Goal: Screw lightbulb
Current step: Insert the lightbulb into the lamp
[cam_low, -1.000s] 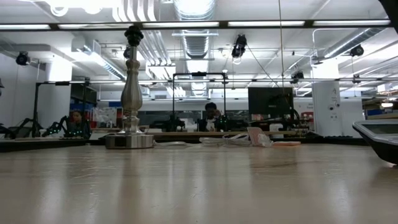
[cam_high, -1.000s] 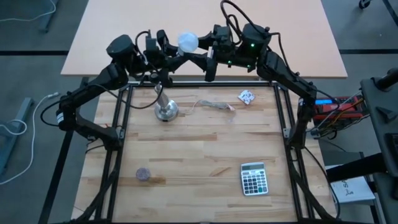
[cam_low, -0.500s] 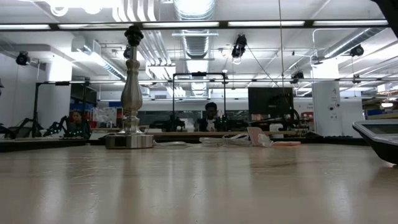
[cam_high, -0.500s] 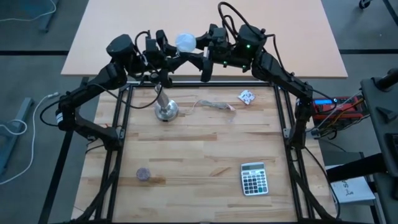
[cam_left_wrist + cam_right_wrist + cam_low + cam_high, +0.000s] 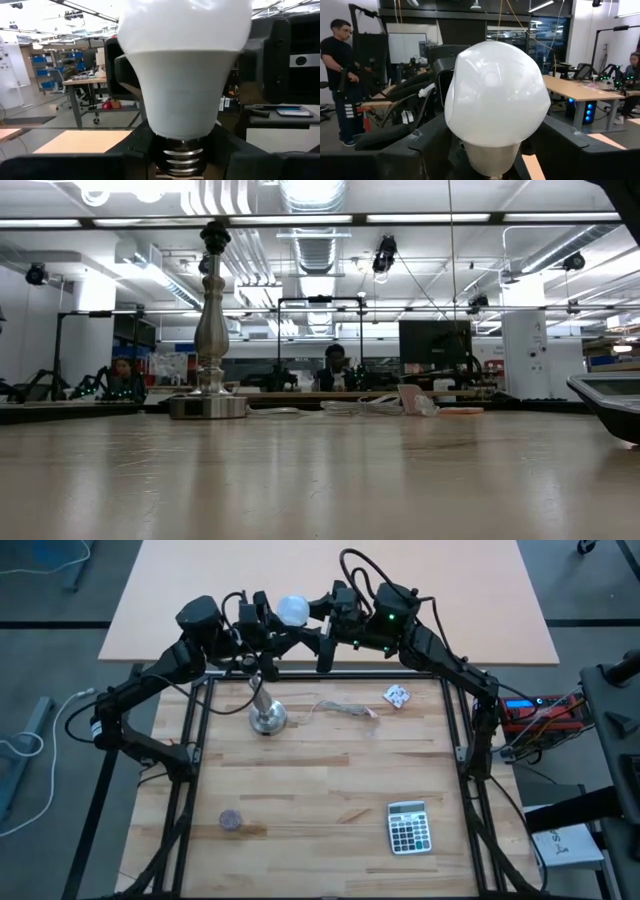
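The white frosted lightbulb (image 5: 292, 608) is held in the air over the table's far edge, globe up, between my two grippers. My left gripper (image 5: 268, 628) comes at it from the left and my right gripper (image 5: 318, 632) from the right. The bulb fills the left wrist view (image 5: 182, 70), with its grey screw base (image 5: 182, 155) between my left fingers. In the right wrist view its globe (image 5: 495, 95) stands between my right fingers. The silver stand (image 5: 266, 718) rests on its round base on the table, below and nearer than the bulb. The low view shows the stand (image 5: 210, 320) but not the bulb. My left gripper is shut on the bulb's bottom end, its two fingers on either side of the screw base (image 5: 165, 152). The bulb stands upright above the fingers, clear of the table and the stand. My right gripper has its two fingers (image 5: 432, 130) on either side of the bulb, just under the globe's widest part (image 5: 452, 125). It comes from the table's right side. The bulb's own body hides the exact place of touch.
A crumpled paper scrap (image 5: 397, 695) and a thin cord (image 5: 345, 708) lie at the far right of the table. A calculator (image 5: 408, 826) lies near right and a small dark disc (image 5: 231, 820) near left. A person (image 5: 340, 75) stands in the room beyond.
The bulb has shifted a little toward the table's left edge, staying upright and at the same height. My right gripper has gone the same way with it, drawing closer to my left gripper.
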`<action>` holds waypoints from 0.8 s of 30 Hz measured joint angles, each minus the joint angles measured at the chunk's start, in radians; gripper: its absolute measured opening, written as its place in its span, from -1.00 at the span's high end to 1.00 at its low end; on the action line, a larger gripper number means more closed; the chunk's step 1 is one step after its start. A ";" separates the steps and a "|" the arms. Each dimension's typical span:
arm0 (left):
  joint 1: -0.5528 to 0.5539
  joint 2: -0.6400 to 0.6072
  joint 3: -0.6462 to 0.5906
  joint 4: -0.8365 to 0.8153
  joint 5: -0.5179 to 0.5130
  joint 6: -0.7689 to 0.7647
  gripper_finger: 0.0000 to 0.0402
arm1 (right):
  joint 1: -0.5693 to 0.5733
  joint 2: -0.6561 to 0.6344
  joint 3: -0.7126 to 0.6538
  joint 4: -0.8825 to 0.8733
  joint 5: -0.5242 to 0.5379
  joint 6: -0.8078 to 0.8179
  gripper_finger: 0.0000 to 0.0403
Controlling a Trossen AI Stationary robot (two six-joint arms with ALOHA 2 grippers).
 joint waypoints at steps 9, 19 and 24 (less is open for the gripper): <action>-0.001 0.000 -0.002 -0.037 -0.002 -0.036 0.46 | -0.003 0.002 0.000 0.011 0.030 -0.013 0.08; 0.033 -0.141 -0.002 -0.177 -0.096 -0.041 0.46 | -0.085 0.002 0.000 0.039 0.068 0.178 0.22; 0.037 -0.254 -0.001 -0.315 -0.305 -0.032 0.40 | -0.135 0.028 0.002 0.039 -0.038 0.252 0.22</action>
